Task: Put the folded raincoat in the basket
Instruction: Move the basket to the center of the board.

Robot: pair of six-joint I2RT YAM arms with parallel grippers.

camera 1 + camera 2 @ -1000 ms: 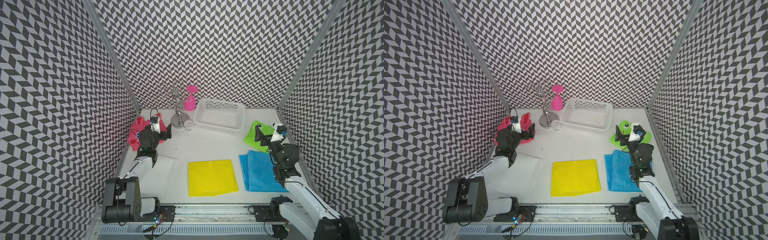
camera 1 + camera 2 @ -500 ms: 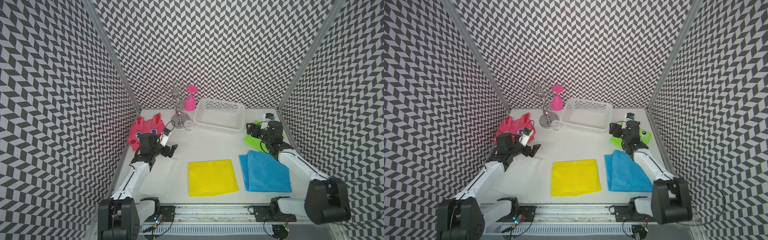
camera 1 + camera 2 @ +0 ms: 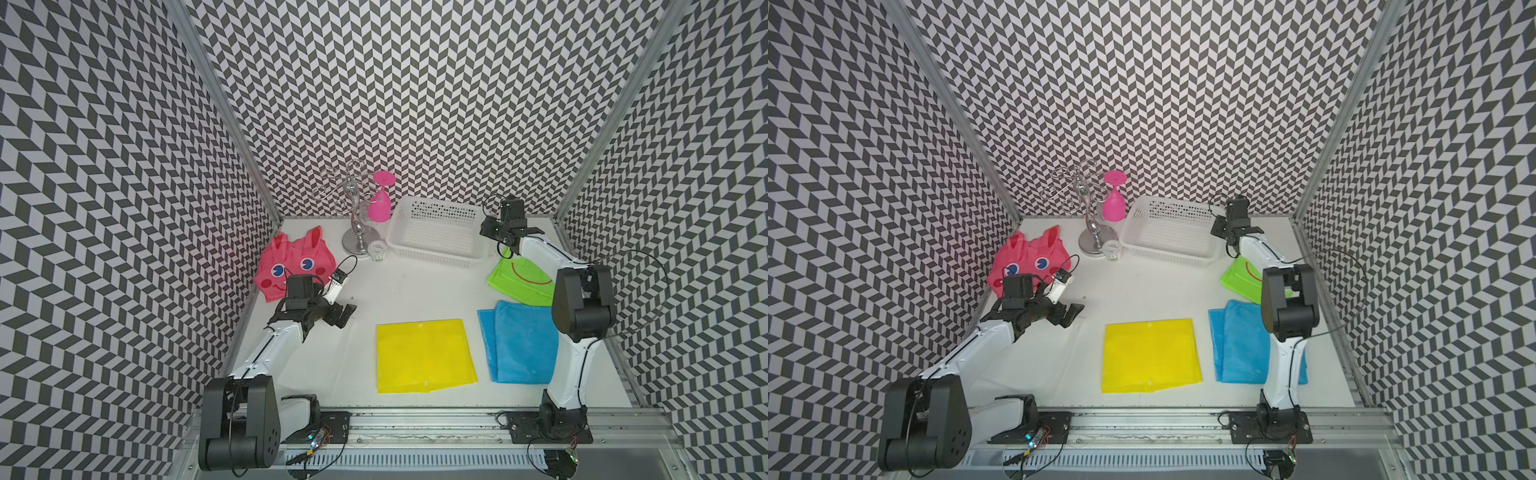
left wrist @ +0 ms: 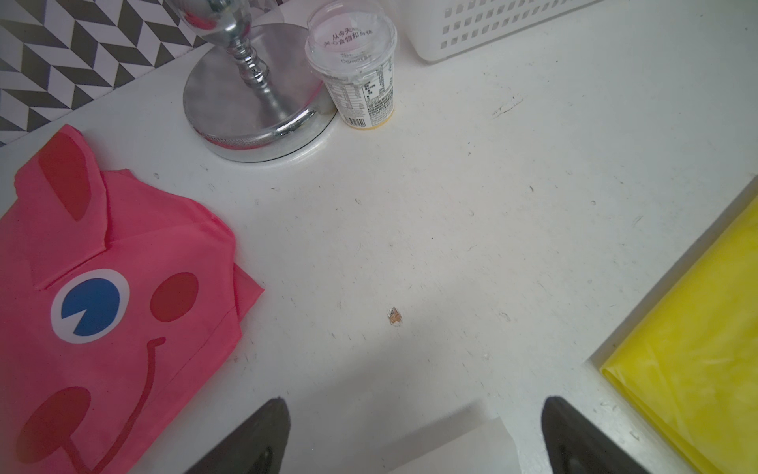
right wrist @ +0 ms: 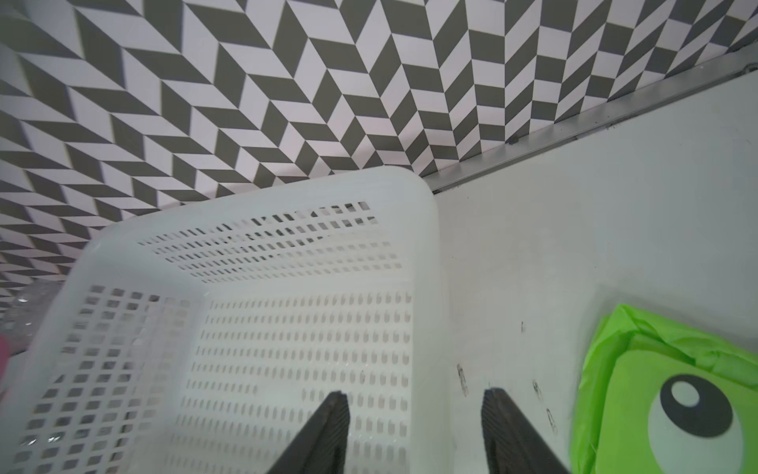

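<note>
The left pincer has swung off the pink raincoat and now hangs low over the far corner of the translucent white sheet at near left, jaws spread wide, holding nothing. The yellow raincoat lies flat at the near middle, unmoved. The white basket stands at the far side as before. The right pincer (over the green raincoat a second ago) has reached the basket's right end, jaws narrower but still apart, astride its rim. The blue raincoat lies near right.
</note>
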